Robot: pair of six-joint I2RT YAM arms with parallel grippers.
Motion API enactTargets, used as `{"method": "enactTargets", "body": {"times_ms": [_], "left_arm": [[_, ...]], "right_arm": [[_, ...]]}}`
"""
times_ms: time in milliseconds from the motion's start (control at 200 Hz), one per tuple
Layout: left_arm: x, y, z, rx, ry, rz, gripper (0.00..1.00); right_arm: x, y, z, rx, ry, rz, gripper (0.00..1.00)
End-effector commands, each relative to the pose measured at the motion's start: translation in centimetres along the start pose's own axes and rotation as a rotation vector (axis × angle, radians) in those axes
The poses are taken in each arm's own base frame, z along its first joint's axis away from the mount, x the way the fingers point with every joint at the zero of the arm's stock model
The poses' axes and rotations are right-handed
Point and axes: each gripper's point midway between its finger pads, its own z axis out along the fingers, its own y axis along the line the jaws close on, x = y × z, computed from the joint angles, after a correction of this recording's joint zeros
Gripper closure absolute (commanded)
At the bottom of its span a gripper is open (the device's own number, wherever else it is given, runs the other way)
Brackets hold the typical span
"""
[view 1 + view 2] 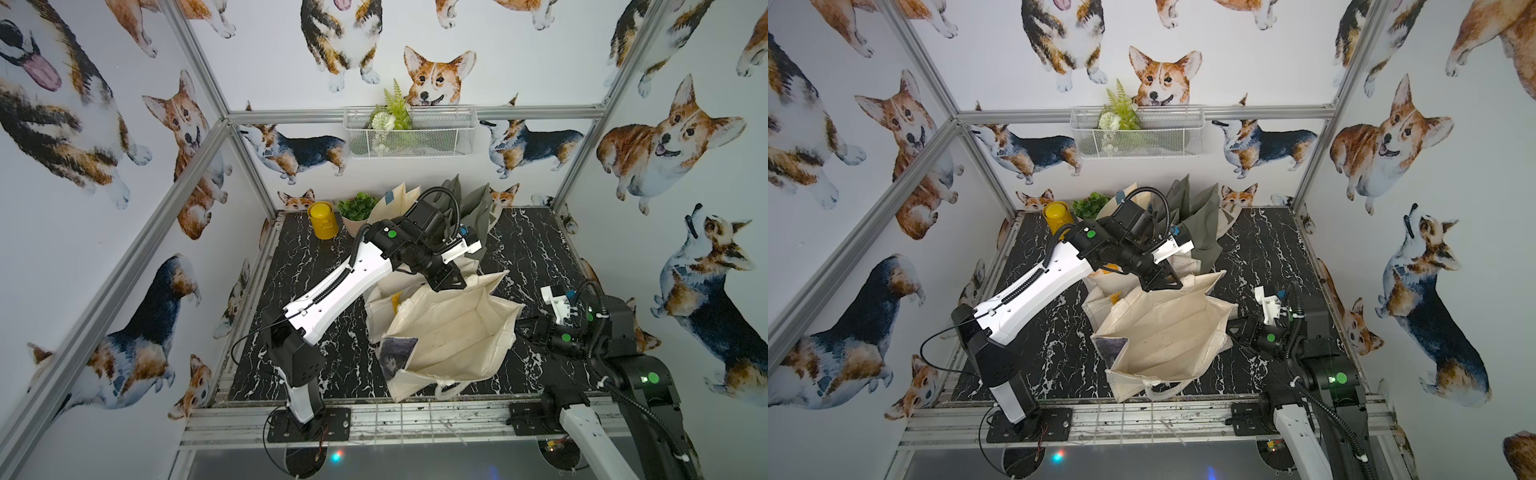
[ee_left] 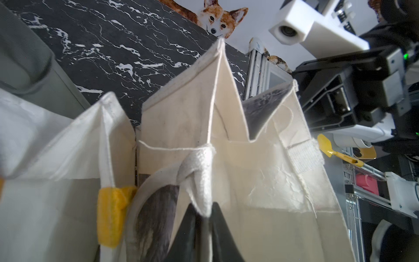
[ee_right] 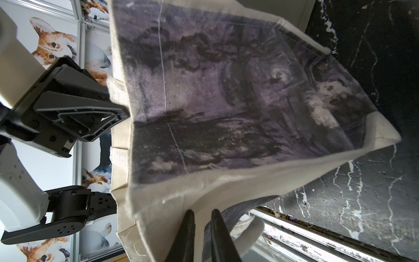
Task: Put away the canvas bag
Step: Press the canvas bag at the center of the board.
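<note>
- Counter (image 1: 540, 249): black marble w/ white veins; it carries the canvas bag and all else.
- Canvas bag (image 1: 449, 332): cream, stands upright w/ mouth wide open on the counter's near middle part. A dark grey print (image 3: 226, 102) covers one outer face. The left pincer holds it at the rim.
- Left arm (image 1: 345, 286): white and black, it reaches over to the bag's far rim.
- Right arm (image 1: 615, 332): black, low, just beside the bag on the side opposite the left arm's base.
- Grey-green bags (image 1: 478, 216): upright behind the canvas bag, near the back wall.
- Second cream bag (image 2: 56, 158): touching the canvas bag's far side, w/ a yellow piece (image 2: 111, 215) on its edge.
- Wire basket (image 1: 409, 137): on the back wall, high above and behind the bag, w/ a fern in it.
- Potted plant (image 1: 357, 205) and yellow can (image 1: 321, 220): at the back corner, well apart from the bag.
- Left pincer (image 2: 203, 208): closed tight on the bag's white strap at the far rim.
- Right pincer (image 3: 201, 213): fingers nearly together, beside the bag's rim cloth.
</note>
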Motion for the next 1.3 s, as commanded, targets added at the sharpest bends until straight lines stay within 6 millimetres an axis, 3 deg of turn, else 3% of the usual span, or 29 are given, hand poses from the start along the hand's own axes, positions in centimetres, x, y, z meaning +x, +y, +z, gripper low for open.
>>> {"method": "enactTargets", "body": {"times_ms": [0,215,305,325,395,661,961,1066,1296], "left_arm": [[1.1,-0.7,-0.1,0.006,0.024,-0.010,0.91],[0.9,0.5,-0.9,-0.082,-0.024,-0.028,1.00],[0.6,1.8,-1.3,-0.083,-0.070,-0.085,1.00],[0.2,1.4,-2.4,-0.078,-0.106,-0.086,1.00],[-0.2,1.9,-3.3,-0.063,-0.160,-0.125,1.00],[-0.8,3.1,-5.2,-0.037,-0.249,-0.195,1.00],[-0.6,3.3,-4.6,-0.009,-0.238,-0.225,1.00],[-0.5,3.3,-4.3,0.002,-0.237,-0.233,1.00],[-0.4,2.8,-3.7,0.018,-0.222,-0.231,1.00]], "right_arm": [[-1.6,0.2,0.7,0.029,-0.061,-0.028,0.88],[-0.6,-1.2,0.3,0.114,-0.078,-0.079,0.83],[0.4,-2.4,0.1,0.141,-0.061,-0.077,0.73],[0.6,-2.6,0.0,0.143,-0.056,-0.079,0.70],[1.5,-3.5,-0.3,0.162,-0.045,-0.079,0.62],[3.4,-4.9,-1.5,0.179,-0.028,-0.102,0.51],[5.0,-1.5,-0.8,-0.060,0.048,-0.270,0.48],[4.9,0.2,-0.9,-0.146,0.038,-0.369,0.48],[3.7,1.4,0.3,-0.198,0.025,-0.458,0.50]]}}
